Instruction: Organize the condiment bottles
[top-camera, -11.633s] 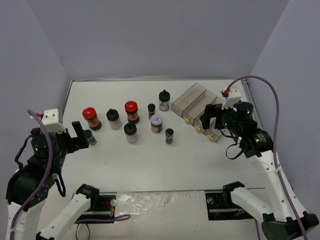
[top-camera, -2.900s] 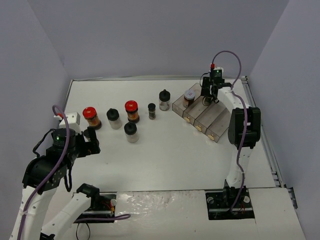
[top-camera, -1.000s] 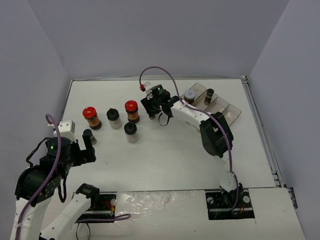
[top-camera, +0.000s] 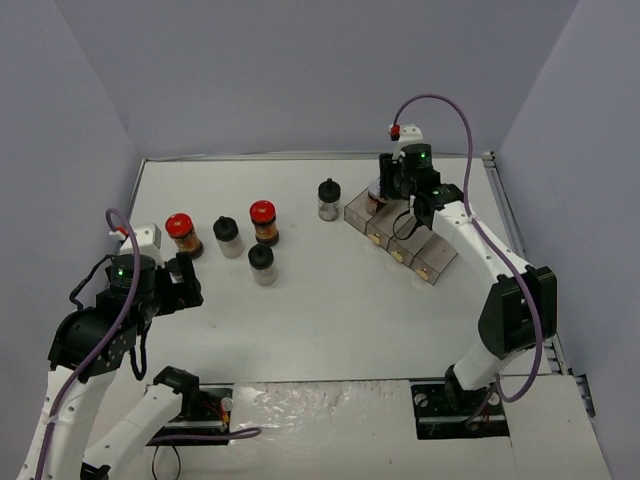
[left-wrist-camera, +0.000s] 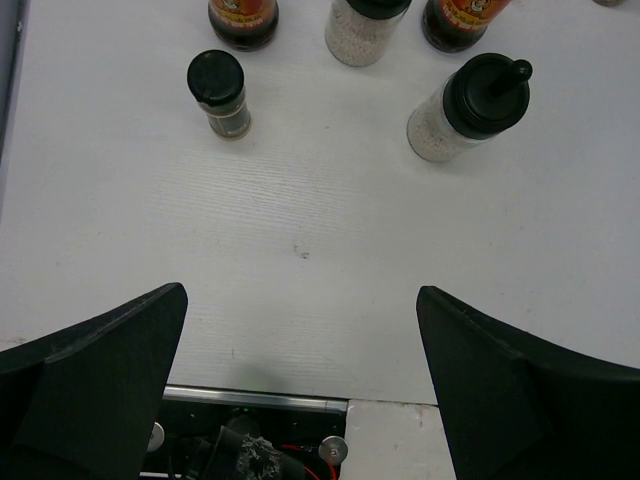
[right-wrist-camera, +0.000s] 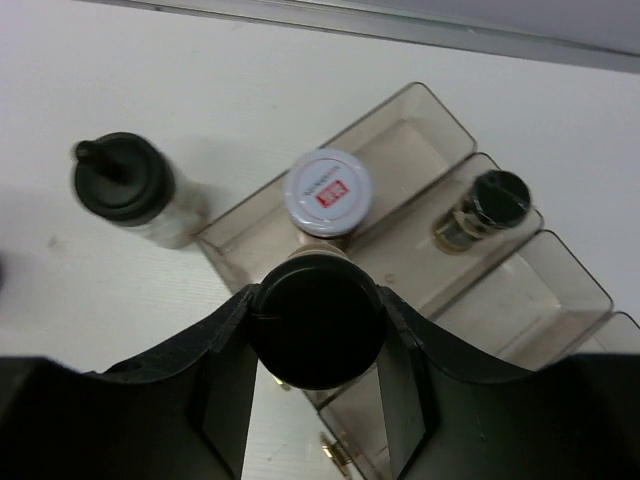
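The left gripper (left-wrist-camera: 300, 293) is wide open and holds nothing. Past it, loose jars (top-camera: 261, 262) stand on the table (top-camera: 330, 310). Far back, the right gripper (top-camera: 400, 186) squeezes a black-capped jar (right-wrist-camera: 315, 335) over the tray (right-wrist-camera: 441, 111).

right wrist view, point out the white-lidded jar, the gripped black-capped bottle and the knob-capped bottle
white-lidded jar (right-wrist-camera: 330, 192), right wrist view, lid centre
black-capped bottle (right-wrist-camera: 315, 333), right wrist view, cap top
knob-capped bottle (right-wrist-camera: 122, 180), right wrist view, its black cap

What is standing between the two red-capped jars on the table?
A black-capped jar with pale contents stands between the left red-capped jar and the right red-capped jar, seen in the top view.
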